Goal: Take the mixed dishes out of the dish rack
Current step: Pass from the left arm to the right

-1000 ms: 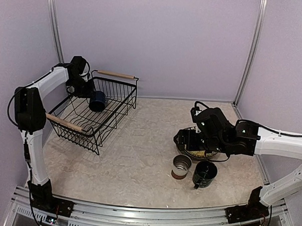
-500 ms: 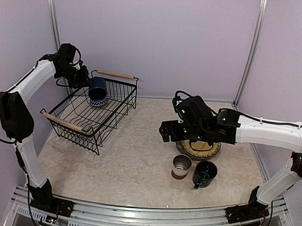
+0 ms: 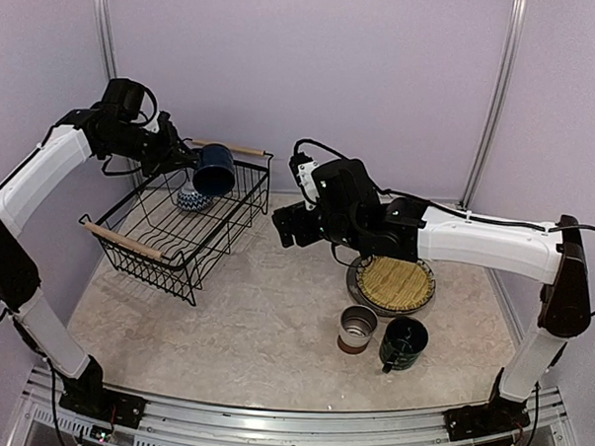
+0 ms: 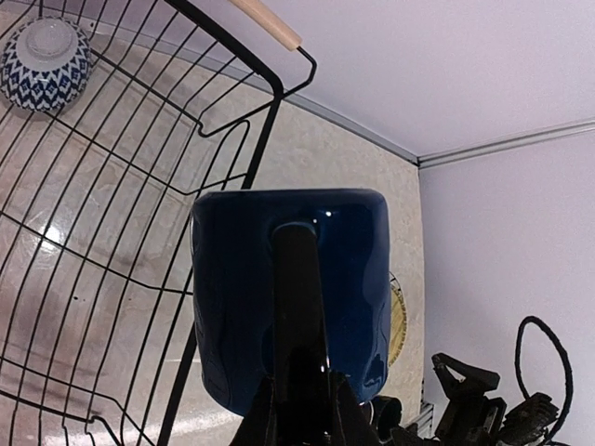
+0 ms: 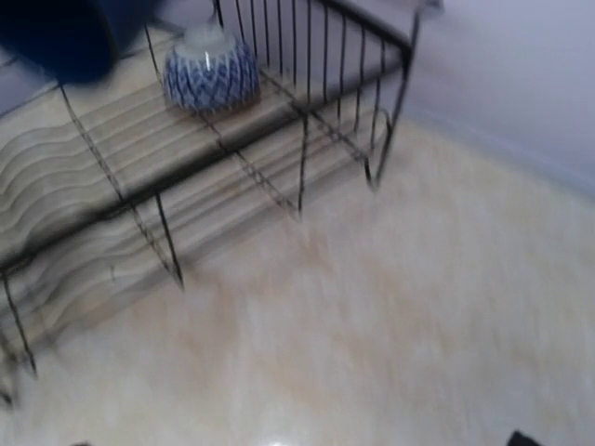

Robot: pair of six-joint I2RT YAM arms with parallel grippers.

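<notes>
Left claw was clamped on the handle of the dark blue mug, which hung above the dish rack; right claw was spread and empty. The lift needed to clear the rim before swinging toward the table.

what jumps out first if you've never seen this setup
The left gripper holds a dark blue mug by its handle, above the far end of the black wire dish rack. A blue-and-white patterned bowl sits upside down inside it, and the right arm stretches across towards the rack.
</notes>
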